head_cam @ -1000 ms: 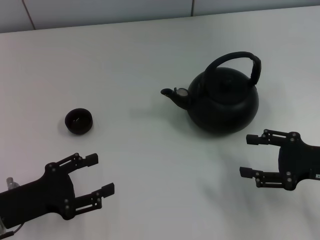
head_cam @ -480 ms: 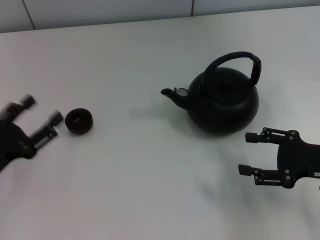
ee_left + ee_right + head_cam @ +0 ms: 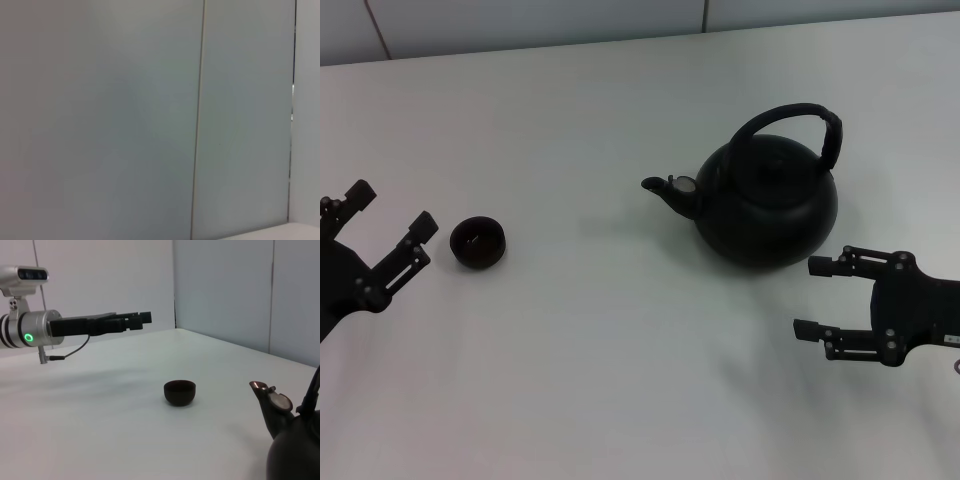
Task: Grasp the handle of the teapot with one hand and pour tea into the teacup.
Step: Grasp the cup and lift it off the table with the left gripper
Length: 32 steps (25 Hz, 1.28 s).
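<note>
The black teapot (image 3: 767, 202) stands upright at the middle right of the white table, spout pointing left; it also shows in the right wrist view (image 3: 295, 440). Its arched handle (image 3: 800, 117) stands over the body, untouched. The small dark teacup (image 3: 478, 242) sits at the left, also in the right wrist view (image 3: 180, 391). My left gripper (image 3: 390, 208) is open and empty just left of the teacup, apart from it; it shows in the right wrist view (image 3: 142, 318). My right gripper (image 3: 813, 297) is open and empty, near and to the right of the teapot.
The white table (image 3: 600, 350) ends at a grey panelled wall (image 3: 520, 20) along the back. The left wrist view shows mostly that wall (image 3: 125, 120), with a bit of the table.
My left gripper has swung up and away from the front edge to the left of the teacup. My right gripper has crept slightly left toward the teapot. Teapot and teacup have not moved.
</note>
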Each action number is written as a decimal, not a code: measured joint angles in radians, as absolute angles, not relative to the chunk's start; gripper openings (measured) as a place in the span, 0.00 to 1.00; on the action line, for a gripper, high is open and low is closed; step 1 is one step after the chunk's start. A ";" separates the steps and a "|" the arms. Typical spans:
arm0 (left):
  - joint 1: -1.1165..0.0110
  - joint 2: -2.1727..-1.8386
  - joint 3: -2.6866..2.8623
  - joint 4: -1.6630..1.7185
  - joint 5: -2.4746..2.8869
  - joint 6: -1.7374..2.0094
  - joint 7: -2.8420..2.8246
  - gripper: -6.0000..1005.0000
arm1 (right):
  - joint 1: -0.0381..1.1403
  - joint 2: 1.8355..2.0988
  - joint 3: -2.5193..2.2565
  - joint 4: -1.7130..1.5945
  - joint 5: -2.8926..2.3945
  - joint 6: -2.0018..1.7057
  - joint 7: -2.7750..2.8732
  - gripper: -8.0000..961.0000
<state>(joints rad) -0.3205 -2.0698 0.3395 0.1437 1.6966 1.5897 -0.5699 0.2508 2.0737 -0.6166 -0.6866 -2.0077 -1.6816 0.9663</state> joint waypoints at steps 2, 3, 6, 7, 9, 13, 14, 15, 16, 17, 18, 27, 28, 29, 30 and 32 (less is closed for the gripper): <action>-0.321 -2.070 0.340 0.144 1.697 1.590 -0.570 0.77 | 0.253 2.074 -0.617 -0.687 -2.008 -1.676 0.966 0.80; -0.321 -2.070 0.348 0.143 1.708 1.563 -0.552 0.77 | 0.254 2.074 -0.617 -0.687 -2.008 -1.675 0.966 0.80; -0.324 -2.071 0.375 0.139 1.731 1.507 -0.505 0.77 | 0.256 2.073 -0.617 -0.687 -2.008 -1.673 0.966 0.80; -0.325 -2.071 0.384 0.136 1.736 1.491 -0.495 0.77 | 0.256 2.073 -0.617 -0.687 -2.008 -1.673 0.966 0.80; -0.326 -2.071 0.404 0.131 1.740 1.447 -0.477 0.77 | 0.256 2.073 -0.617 -0.687 -2.008 -1.673 0.966 0.80; -0.328 -2.072 0.445 0.128 1.741 1.369 -0.448 0.77 | 0.257 2.072 -0.617 -0.688 -2.007 -1.673 0.966 0.80; -0.328 -2.072 0.445 0.128 1.741 1.369 -0.448 0.77 | 0.257 2.072 -0.617 -0.688 -2.007 -1.673 0.966 0.80; -0.330 -2.072 0.450 0.120 1.738 1.347 -0.439 0.76 | 0.257 2.072 -0.617 -0.688 -2.006 -1.673 0.966 0.80; -0.330 -2.072 0.450 0.119 1.737 1.347 -0.438 0.76 | 0.257 2.072 -0.617 -0.688 -2.006 -1.673 0.966 0.80; -0.330 -2.072 0.449 0.116 1.736 1.345 -0.436 0.76 | 0.257 2.072 -0.617 -0.688 -2.006 -1.673 0.966 0.80; -0.330 -2.072 0.449 0.116 1.735 1.345 -0.435 0.76 | 0.258 2.072 -0.617 -0.687 -2.006 -1.673 0.966 0.80; -0.340 -2.073 0.440 0.108 1.732 1.322 -0.435 0.76 | 0.261 2.072 -0.617 -0.686 -2.006 -1.674 0.966 0.80; -0.340 -2.073 0.440 0.108 1.732 1.322 -0.435 0.76 | 0.261 2.072 -0.617 -0.686 -2.006 -1.674 0.966 0.80; -0.375 -2.074 0.424 0.079 1.730 1.271 -0.431 0.76 | 0.261 2.072 -0.616 -0.687 -2.006 -1.674 0.966 0.80; -0.391 -2.074 0.423 0.068 1.730 1.254 -0.426 0.75 | 0.261 2.072 -0.616 -0.688 -2.006 -1.674 0.966 0.80; -0.403 -2.074 0.422 0.061 1.729 1.244 -0.422 0.75 | 0.261 2.072 -0.616 -0.689 -2.005 -1.674 0.966 0.80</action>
<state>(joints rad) -0.4032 -2.0737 0.4219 0.0606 1.7294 1.2436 -0.4221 0.2609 2.0721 -0.6155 -0.6887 -2.0054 -1.6736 0.9663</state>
